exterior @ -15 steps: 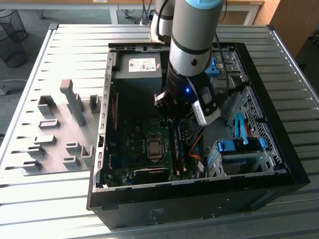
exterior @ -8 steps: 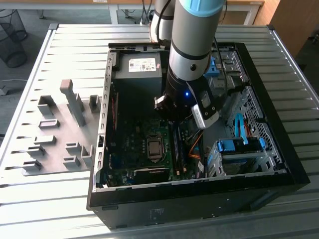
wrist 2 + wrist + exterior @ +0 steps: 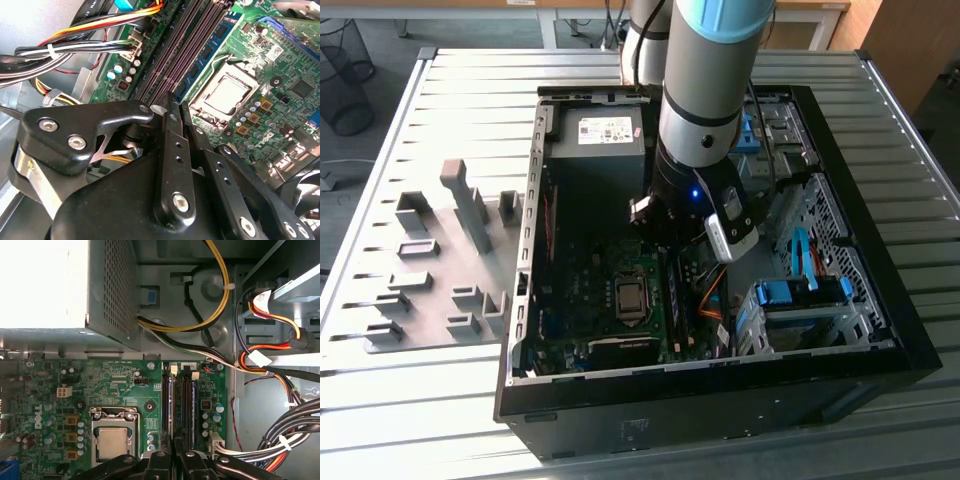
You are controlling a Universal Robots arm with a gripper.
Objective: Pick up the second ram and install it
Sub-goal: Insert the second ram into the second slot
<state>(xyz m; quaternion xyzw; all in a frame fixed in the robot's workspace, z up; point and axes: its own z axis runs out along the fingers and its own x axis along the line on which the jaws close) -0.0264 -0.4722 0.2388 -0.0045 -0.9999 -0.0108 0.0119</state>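
Crowding the hand, cable bundles flank the memory slots.

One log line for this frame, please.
phase: ram install | gripper: shut, over memory slots | next to: CPU socket | site: open computer case

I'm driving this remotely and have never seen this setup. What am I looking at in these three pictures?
The exterior view shows a robot arm reaching into an open computer case on a slatted metal table, with a grey parts holder on that view's left. Both wrist views ride on the arm and look down at the motherboard. The gripper is just above the memory slots. A blue memory stick sits in a slot beside the processor socket. I cannot tell whether the gripper holds anything.
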